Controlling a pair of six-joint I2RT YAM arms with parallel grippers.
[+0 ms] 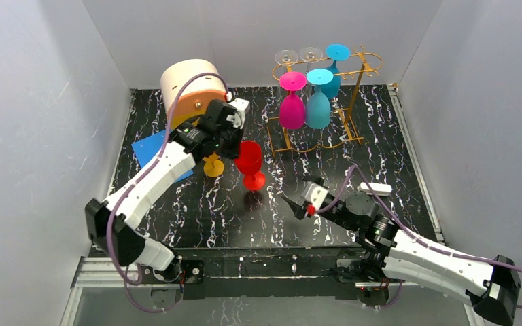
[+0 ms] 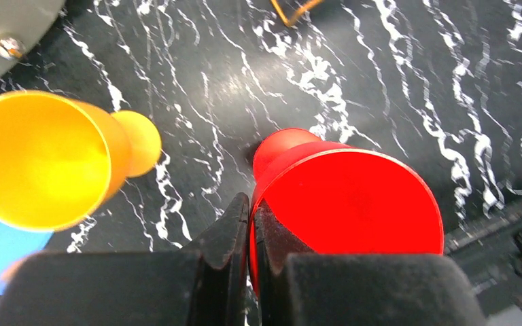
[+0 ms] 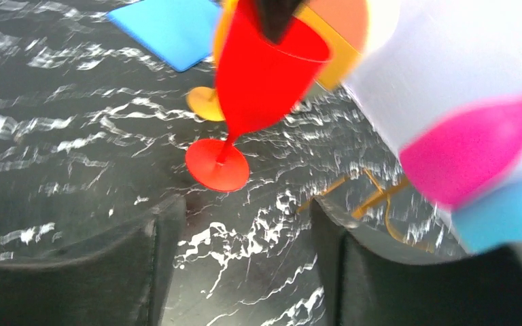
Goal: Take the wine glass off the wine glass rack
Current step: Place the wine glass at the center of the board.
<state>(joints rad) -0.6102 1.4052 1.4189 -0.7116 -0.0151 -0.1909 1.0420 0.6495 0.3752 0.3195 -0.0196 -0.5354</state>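
Left end effector (image 2: 251, 212) is clamped shut on the rim of the red glass (image 1: 249, 161), one finger inside the bowl and one outside. The glass is off the rack (image 1: 353, 95), centre of the top view, below and left of it and well apart. It's tilted in the right wrist view, foot low over the surface (image 1: 197, 217); I can't tell if the foot is touching.

Right end effector (image 1: 298, 193) is lower centre-right, jaws wide apart, nothing between them, pointed toward the red glass.

Rack is upper right of the top view. Hanging bowl-down on it: a pink glass (image 1: 291, 109), two blue glasses (image 1: 318, 105) and two clear glasses (image 1: 298, 56) at the back.

A yellow glass (image 1: 213, 165) stands just left of the red one, partly under the left arm. A blue sheet (image 1: 148, 146) and a tan cylinder (image 1: 187, 85) are upper left.
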